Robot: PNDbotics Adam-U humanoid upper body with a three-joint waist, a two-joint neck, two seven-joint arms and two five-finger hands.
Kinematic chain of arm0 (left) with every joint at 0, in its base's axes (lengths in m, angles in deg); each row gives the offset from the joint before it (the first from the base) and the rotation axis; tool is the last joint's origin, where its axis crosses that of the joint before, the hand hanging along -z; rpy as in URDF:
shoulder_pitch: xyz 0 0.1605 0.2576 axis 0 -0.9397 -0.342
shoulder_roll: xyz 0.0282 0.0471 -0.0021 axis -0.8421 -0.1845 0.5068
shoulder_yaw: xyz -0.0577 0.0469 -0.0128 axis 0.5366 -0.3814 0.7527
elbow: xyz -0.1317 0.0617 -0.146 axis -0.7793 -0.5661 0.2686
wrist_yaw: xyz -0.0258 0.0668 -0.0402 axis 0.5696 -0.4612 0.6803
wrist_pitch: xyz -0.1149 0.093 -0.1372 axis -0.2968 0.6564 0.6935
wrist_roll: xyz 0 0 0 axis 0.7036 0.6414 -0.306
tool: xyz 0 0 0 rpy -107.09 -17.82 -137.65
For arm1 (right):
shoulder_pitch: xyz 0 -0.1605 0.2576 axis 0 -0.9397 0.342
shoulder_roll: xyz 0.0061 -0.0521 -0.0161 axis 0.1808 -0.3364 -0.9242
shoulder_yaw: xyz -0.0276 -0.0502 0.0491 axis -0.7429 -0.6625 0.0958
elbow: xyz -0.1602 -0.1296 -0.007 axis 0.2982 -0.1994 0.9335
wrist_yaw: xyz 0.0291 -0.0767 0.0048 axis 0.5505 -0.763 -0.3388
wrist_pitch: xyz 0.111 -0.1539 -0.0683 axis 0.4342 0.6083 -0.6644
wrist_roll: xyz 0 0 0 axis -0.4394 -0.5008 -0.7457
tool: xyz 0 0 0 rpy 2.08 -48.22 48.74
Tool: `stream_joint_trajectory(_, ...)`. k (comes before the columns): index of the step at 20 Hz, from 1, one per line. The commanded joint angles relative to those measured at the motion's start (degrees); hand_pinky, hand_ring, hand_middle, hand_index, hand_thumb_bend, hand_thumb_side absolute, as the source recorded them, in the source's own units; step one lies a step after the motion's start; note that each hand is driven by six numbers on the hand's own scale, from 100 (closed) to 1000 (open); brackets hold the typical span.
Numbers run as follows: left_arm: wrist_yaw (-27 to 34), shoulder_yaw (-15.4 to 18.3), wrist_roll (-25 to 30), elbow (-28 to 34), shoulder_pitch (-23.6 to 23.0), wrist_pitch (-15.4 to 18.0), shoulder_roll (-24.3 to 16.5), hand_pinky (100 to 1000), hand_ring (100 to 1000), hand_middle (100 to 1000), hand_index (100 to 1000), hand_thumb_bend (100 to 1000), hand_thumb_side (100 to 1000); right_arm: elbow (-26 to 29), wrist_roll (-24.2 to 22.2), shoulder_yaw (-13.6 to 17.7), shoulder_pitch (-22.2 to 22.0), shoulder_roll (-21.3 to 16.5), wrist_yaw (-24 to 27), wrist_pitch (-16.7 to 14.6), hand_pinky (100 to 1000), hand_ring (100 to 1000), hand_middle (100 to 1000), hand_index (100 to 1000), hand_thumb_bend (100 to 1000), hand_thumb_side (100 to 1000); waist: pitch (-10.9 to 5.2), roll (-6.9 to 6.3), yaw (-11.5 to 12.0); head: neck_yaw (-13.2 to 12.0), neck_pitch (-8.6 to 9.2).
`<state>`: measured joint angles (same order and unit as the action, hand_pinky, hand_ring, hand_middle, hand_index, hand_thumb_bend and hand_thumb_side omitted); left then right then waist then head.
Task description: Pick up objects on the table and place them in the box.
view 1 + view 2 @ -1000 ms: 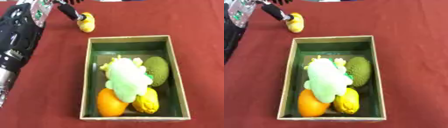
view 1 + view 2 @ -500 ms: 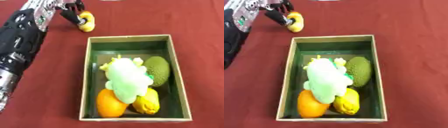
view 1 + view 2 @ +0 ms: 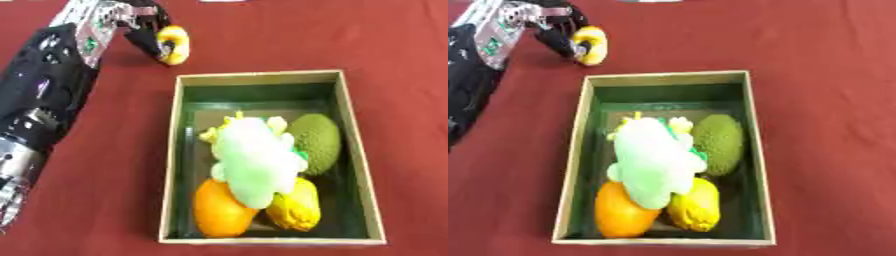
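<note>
Both eyes sit side by side in the robot's head and look steeply down onto the dark red table (image 3: 402, 45), fairly close in. Each takes in the whole green-lined wooden box (image 3: 756, 150) and the black left arm (image 3: 48, 90) at the upper left. The right eye shows the box shifted leftward, with more red table on its right.

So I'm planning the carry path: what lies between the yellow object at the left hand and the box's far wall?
Only bare red table separates the yellow object, held by the left hand, from the box; the left eye view shows it.
</note>
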<state>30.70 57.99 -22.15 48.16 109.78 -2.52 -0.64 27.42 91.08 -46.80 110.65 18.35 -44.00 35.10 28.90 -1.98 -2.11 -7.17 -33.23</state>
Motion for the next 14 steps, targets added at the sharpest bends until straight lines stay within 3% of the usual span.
stream_joint_trajectory(1,-0.9,0.0,-1.4,-0.7,-0.6,-0.5,-0.3,745,629,587,668,181,100,0.8,0.2,0.9,0.5,-1.0,0.6,0.1,795,727,780,870,100,522,-1.03,0.44,-0.1,-0.2,0.63)
stream_joint_trajectory(4,0.0,0.0,-4.7,0.8,-0.3,-1.4,-0.4,723,593,548,624,109,100,0.8,0.3,1.2,0.0,-0.9,0.6,0.2,795,727,780,870,100,523,-1.68,0.57,0.2,0.1,-0.17)
stream_joint_trajectory(8,3.8,-1.9,-6.5,5.3,0.2,-1.4,-1.2,713,572,534,599,100,115,0.8,0.7,1.4,-1.2,-1.0,0.6,0.4,795,727,779,870,100,523,-3.34,0.60,1.2,1.5,-1.62)
stream_joint_trajectory(14,13.1,-6.3,-5.1,18.0,0.1,-1.0,-2.0,714,556,524,591,100,113,0.8,0.8,1.5,-2.2,-1.1,1.0,0.7,796,728,779,869,100,523,-6.50,0.51,2.6,3.6,-4.02)
